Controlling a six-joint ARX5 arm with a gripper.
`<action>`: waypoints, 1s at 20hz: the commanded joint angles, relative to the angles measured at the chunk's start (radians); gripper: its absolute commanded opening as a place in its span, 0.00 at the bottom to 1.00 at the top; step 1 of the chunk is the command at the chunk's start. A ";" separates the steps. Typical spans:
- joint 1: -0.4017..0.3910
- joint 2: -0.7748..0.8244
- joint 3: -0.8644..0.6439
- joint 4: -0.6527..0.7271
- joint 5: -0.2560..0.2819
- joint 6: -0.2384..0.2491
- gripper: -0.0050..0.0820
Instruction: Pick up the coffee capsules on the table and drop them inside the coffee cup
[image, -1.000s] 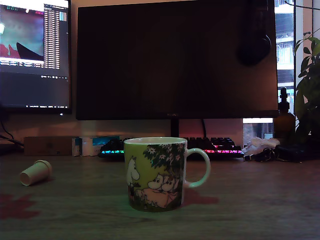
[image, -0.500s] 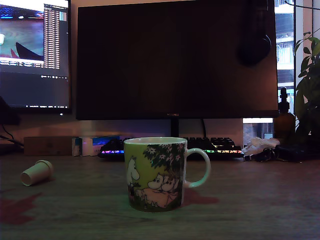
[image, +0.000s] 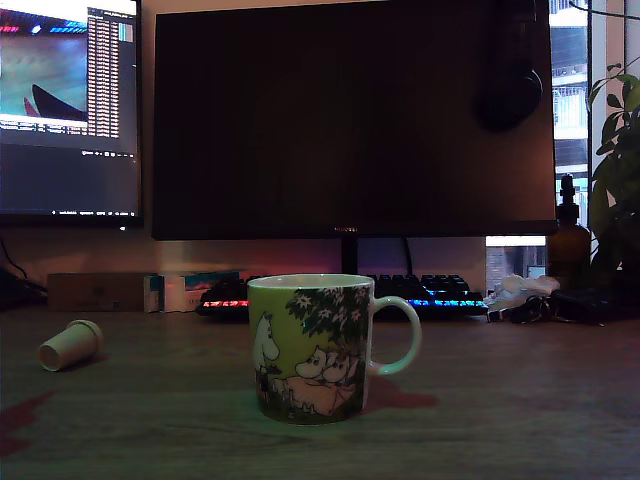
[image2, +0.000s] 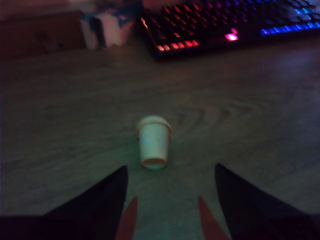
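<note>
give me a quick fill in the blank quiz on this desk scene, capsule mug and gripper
1. The coffee capsule lies on its ____ on the table.
2. In the exterior view, the capsule sits to the ____ of the coffee cup.
3. The gripper jaws are ____, with nothing between them.
4. Behind the cup, the lit ____ glows red and blue.

Missing words: side; left; open; keyboard

We see a capsule (image2: 153, 141) lying on its side on the worktop (image2: 60, 125). Our gripper (image2: 167, 212) is part open just short of it. A lit keyboard (image2: 225, 22) sits beyond.

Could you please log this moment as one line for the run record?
phase: approach | gripper: open, empty, facing coffee capsule | capsule: on its side on table | coffee cup: upright
</note>
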 joint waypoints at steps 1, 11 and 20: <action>0.014 0.055 -0.016 0.043 0.033 0.008 0.64; 0.039 0.340 -0.016 0.339 0.043 0.015 0.64; 0.055 0.565 0.043 0.470 0.076 0.058 0.64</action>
